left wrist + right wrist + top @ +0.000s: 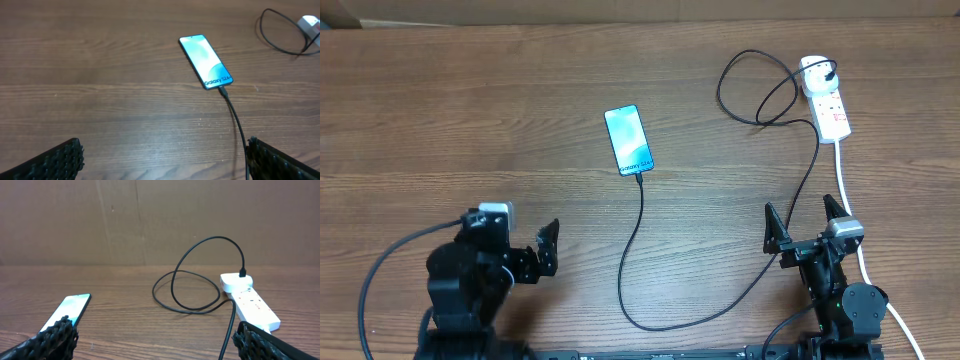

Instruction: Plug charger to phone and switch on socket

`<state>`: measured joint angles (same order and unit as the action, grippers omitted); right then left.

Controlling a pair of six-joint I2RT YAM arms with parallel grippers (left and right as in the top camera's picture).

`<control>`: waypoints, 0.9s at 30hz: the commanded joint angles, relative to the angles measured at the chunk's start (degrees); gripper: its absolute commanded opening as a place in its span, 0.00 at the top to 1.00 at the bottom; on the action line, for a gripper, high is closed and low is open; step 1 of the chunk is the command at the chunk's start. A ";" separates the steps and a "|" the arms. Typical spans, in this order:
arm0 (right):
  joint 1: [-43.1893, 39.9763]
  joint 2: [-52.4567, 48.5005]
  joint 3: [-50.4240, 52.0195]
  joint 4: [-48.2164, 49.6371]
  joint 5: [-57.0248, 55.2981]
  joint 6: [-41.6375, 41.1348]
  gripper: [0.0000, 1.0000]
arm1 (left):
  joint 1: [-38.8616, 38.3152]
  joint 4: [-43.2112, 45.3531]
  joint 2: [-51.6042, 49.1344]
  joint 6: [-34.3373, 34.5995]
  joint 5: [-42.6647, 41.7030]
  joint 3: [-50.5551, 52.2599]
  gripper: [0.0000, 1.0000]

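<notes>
**A:** Where is everything sitting right now?

**B:** The phone (628, 139) is lying face up mid-table with its screen glowing. The charger (235, 117) is running from the phone's near end, and its tip looks to be sitting in the port. The socket (828, 103) is lying at the far right.

**A:** And the arms?

**B:** Both are hanging at the near edge. The left gripper (161, 145) is gaping wide and holding nothing, and the right gripper (802, 215) is doing the same.

**A:** So which step are we facing?

**B:** I'm judging the plugging done, so the switch is what's remaining, though I'm not making out its position. The right arm is sitting closer, so it's needing to reach forward and press one fingertip onto the red rocker, while avoiding the cable loops.
</notes>
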<state>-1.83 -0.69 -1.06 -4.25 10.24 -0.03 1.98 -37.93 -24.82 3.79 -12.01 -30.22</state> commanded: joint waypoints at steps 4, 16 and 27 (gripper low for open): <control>0.26 0.52 0.61 0.28 -0.13 -0.15 0.00 | 0.26 7.72 7.74 -2.56 -4.63 7.48 0.00; 0.26 0.52 0.61 0.26 -0.13 -0.15 0.00 | 0.26 14.40 17.49 -2.54 -5.51 14.88 0.00; 0.26 0.52 0.61 0.26 -0.15 -0.15 0.00 | 0.31 16.13 24.63 -2.54 -4.90 17.00 0.00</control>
<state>-1.83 -0.69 -1.06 -4.25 10.22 0.01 1.98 -22.20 -1.61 2.55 -16.97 -13.72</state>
